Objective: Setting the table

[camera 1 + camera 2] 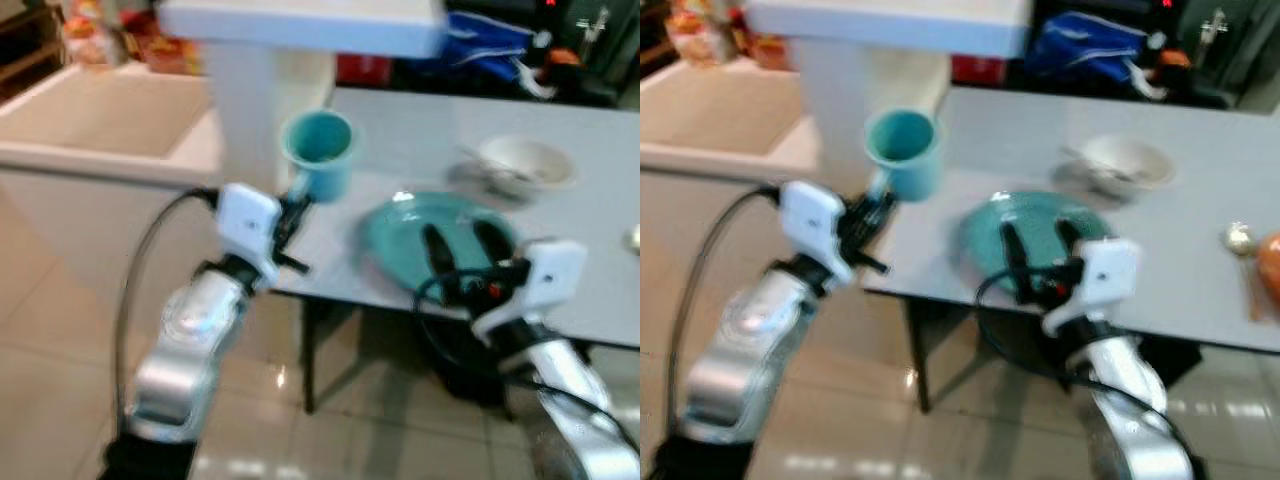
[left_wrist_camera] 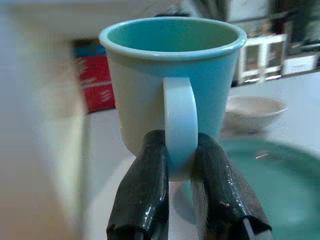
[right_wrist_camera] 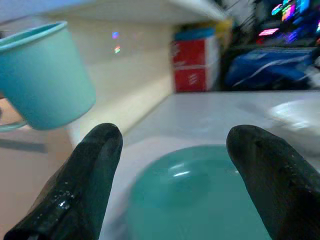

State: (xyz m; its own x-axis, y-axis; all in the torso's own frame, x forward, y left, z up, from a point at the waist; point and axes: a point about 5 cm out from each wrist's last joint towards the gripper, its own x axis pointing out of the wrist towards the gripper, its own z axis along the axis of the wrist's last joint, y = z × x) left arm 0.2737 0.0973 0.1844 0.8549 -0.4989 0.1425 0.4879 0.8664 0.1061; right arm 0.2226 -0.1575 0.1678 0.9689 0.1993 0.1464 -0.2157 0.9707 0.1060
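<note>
Left gripper (image 1: 296, 215) sits nearest, at the bench's near left corner, jaws pinching the handle of the teal cup (image 1: 320, 152). Left wrist view: both black fingers (image 2: 142, 187) pressed against the handle (image 2: 180, 127), one on each side. Cup is upright, mouth up, held in the air just over the corner of the bench (image 1: 600, 200), clear of the surface.

Right gripper (image 1: 462, 250) is over the near edge further right, jaws spread wide, nothing between them. Fingers (image 3: 82, 185) hang over the near part of the teal plate (image 1: 400, 235), clear of it. Plate lies flat on the bench close to the near edge, just right of the cup.

Behind the plate, toward the middle of the bench: white bowl (image 1: 525, 160), something thin lying across it, too blurred to name. Just apart from the plate.

Right side of the bench: a small pale round thing (image 1: 1238, 238) and an orange object (image 1: 1270, 265) cut off by the frame.

Far back: white pillar (image 1: 245, 95) beside the cup, beige counter (image 1: 90, 125) to the left, red box (image 3: 192, 65) and blue bag (image 1: 1090, 50) behind the bench. All views but the left wrist one blurred.
</note>
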